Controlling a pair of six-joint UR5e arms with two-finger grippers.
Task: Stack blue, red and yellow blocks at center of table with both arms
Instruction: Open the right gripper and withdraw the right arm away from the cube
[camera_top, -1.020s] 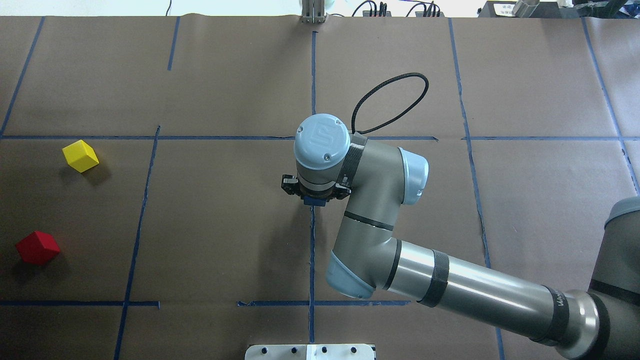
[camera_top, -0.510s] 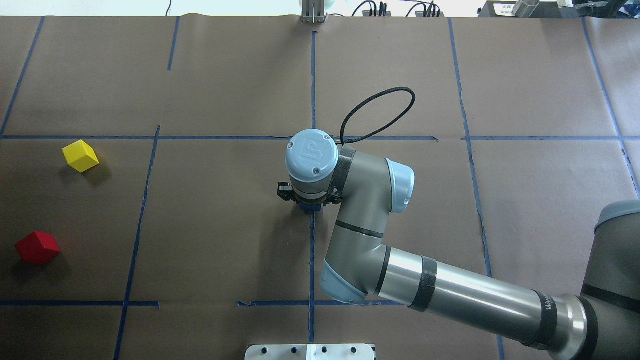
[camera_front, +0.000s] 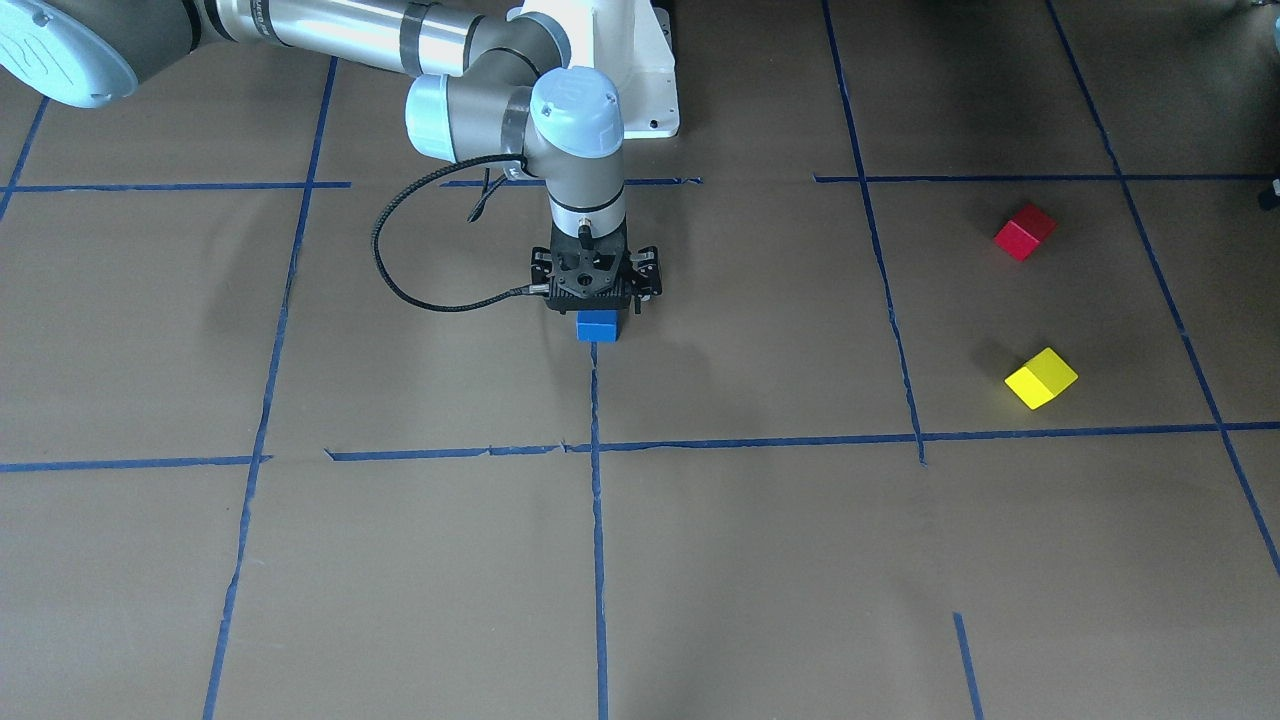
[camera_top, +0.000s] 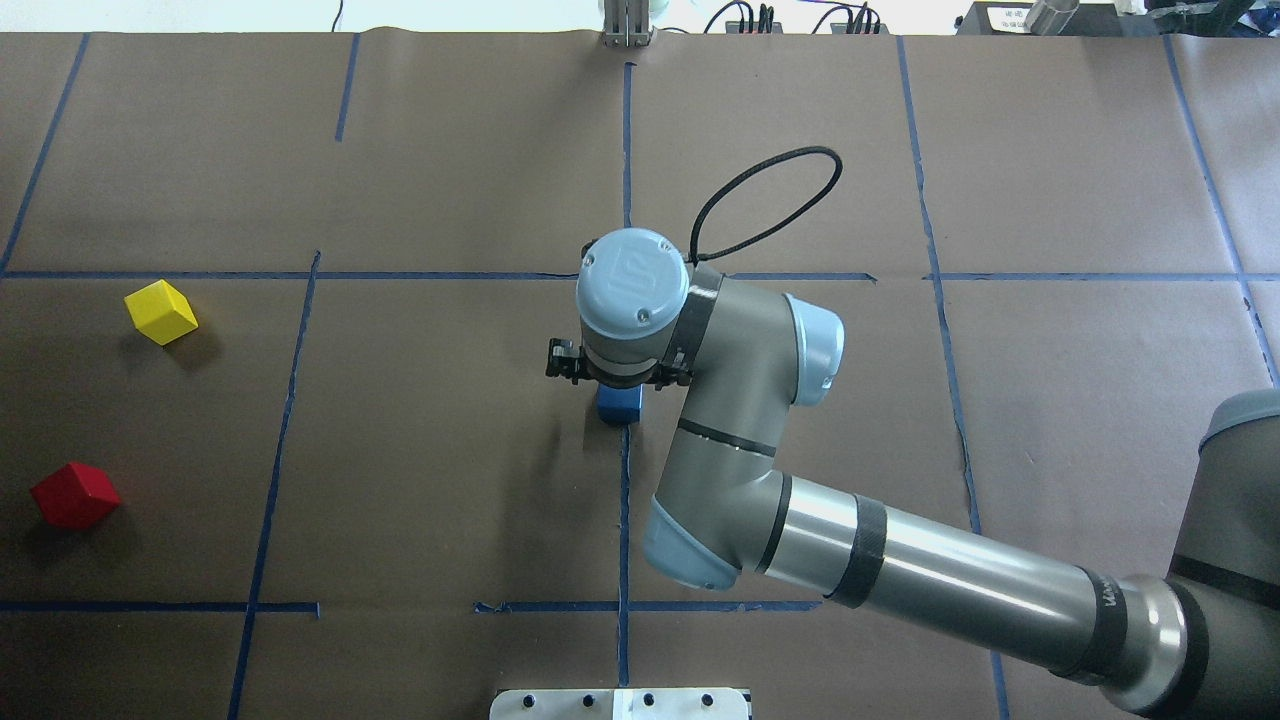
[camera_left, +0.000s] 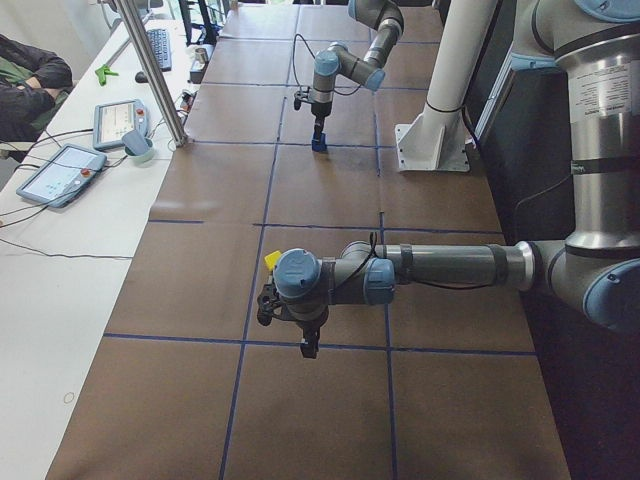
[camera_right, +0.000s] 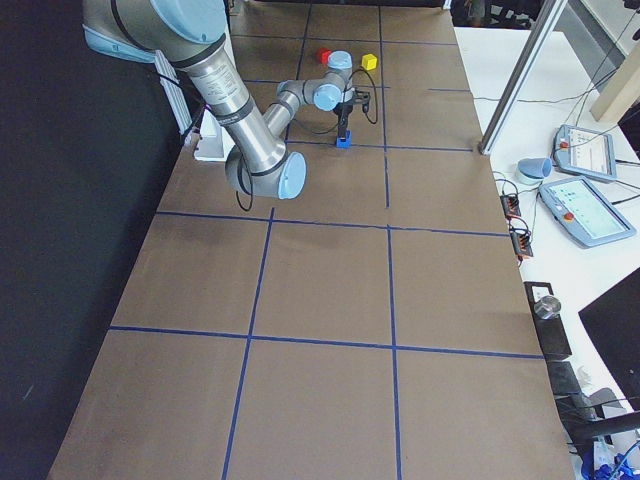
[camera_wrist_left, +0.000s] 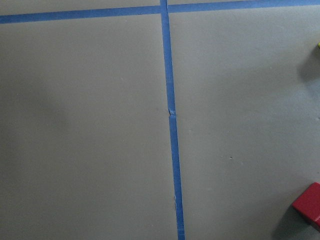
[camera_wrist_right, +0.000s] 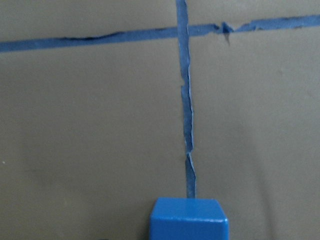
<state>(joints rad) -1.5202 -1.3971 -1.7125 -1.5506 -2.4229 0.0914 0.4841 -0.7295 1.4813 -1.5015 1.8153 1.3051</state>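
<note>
The blue block (camera_front: 597, 326) stands on the table at its centre, on a blue tape line; it also shows in the overhead view (camera_top: 618, 403) and at the bottom of the right wrist view (camera_wrist_right: 189, 218). My right gripper (camera_front: 597, 306) hangs straight over it, open, with no finger on the block. The red block (camera_top: 75, 495) and the yellow block (camera_top: 160, 312) lie apart on the robot's left side. My left gripper (camera_left: 309, 349) points down near them in the exterior left view only; I cannot tell if it is open or shut.
Brown paper with a blue tape grid (camera_top: 625, 500) covers the table. A black cable loop (camera_top: 770, 200) hangs off the right wrist. The robot's white base plate (camera_front: 650, 100) is behind the centre. Tablets (camera_left: 60, 172) lie on the side bench.
The right arm dipped toward the centre and has come back up a little. The blue block shows more fully from under the gripper and stays on the table. Red and yellow blocks have not moved.
</note>
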